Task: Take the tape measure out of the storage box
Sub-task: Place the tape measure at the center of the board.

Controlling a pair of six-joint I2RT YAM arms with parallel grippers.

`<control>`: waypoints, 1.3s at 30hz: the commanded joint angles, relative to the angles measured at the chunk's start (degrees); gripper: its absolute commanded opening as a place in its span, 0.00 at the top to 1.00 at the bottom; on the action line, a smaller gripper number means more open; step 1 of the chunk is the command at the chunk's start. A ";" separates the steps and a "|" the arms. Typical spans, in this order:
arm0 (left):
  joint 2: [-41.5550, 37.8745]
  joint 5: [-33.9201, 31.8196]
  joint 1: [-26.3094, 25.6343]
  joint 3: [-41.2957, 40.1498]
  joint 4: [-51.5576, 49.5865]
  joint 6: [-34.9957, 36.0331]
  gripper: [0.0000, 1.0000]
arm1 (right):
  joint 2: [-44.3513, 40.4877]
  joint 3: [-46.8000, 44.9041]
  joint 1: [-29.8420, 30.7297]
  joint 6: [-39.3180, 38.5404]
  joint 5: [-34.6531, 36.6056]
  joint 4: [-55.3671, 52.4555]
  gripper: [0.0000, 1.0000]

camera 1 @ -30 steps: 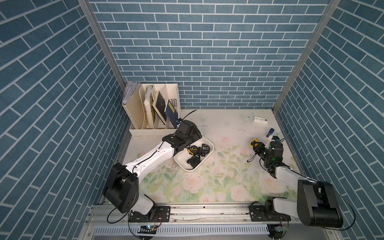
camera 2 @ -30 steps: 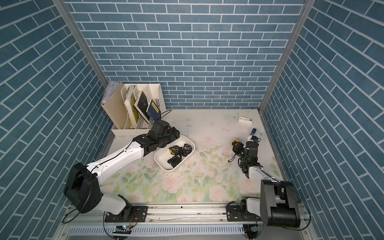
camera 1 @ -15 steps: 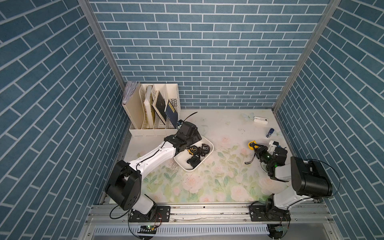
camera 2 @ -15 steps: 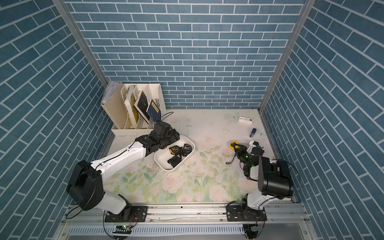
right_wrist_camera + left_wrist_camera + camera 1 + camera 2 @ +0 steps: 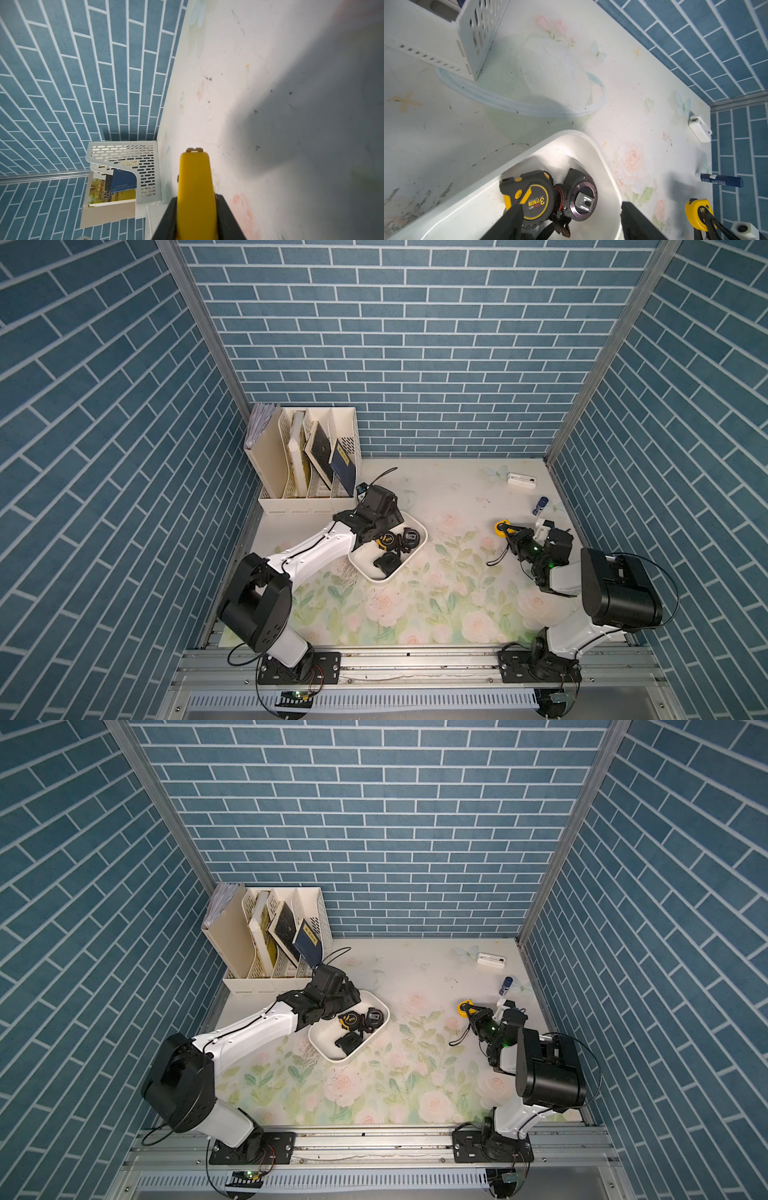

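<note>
Already one yellow tape measure (image 5: pixel 501 527) is out of the storage box (image 5: pixel 365 569). It sits at the right of both top views, well apart from the box, pinched between the fingers of the right gripper (image 5: pixel 511 531). The right wrist view shows its yellow body wedged between the two dark fingers. Whether it rests on the floral table (image 5: pixel 415 614) or hangs just above it cannot be told; its black strap (image 5: pixel 496 558) trails onto the table. For this one the removal looks done, and only setting it down and letting go seems left.

The box lies left of centre in both top views, just below the cream file holder (image 5: pixel 307 456). Three more lie in it: a black-and-yellow tape measure (image 5: pixel 529 195) touching a round black tape measure (image 5: pixel 580 197), and a dark tape measure (image 5: pixel 386 564) nearer the box's lower end. If these must come out too, most of the job is ahead.

The left arm reaches from the lower left up across the table, its wrist bent down over the box's upper end. The left gripper (image 5: pixel 571 204) is open. In the left wrist view one finger overlaps the edge of the black-and-yellow tape measure and the other stands by the box's rim, with nothing gripped. The right arm is folded low at the right, its forearm pointing toward the upper left.
</note>
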 commanded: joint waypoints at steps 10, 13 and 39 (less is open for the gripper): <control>0.18 -2.78 0.14 1.38 -2.73 0.85 0.22 | 4.48 3.46 -0.17 -2.55 1.27 -8.05 1.00; 0.30 -2.80 0.09 1.53 -3.00 0.77 0.22 | 4.57 4.06 -0.02 -3.40 2.07 -10.14 1.00; 0.70 -3.27 0.14 0.77 -4.39 0.03 0.21 | -2.80 2.55 0.14 -8.21 8.26 -22.68 0.00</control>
